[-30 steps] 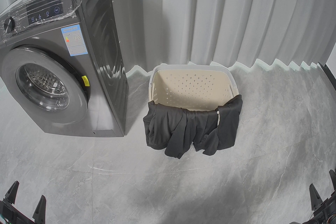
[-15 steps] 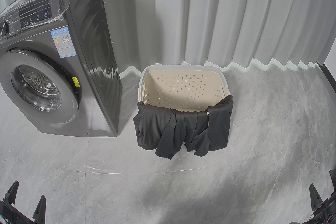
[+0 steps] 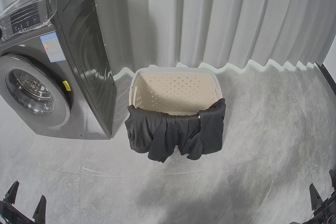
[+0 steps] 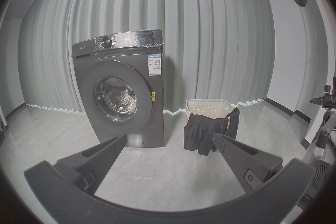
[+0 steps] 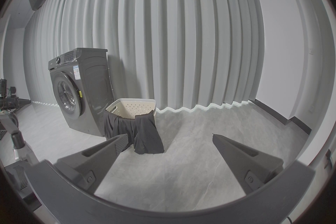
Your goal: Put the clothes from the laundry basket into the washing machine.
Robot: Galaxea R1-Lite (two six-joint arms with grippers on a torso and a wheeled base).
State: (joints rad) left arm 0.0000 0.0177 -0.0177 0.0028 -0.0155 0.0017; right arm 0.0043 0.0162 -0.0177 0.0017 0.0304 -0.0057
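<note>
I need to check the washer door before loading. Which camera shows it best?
The left wrist view: the washing machine door faces it nearly head-on, whole. The head view sees the door from above, at the frame's edge; the right wrist view shows it small and oblique.

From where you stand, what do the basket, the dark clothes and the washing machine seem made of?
Basket: likely matte cream plastic, moulded with star-shaped holes. Clothes: thin dark grey fabric, hanging in soft folds over the rim. Washing machine: apparently painted metal, glossy grey, with reflections.
</note>
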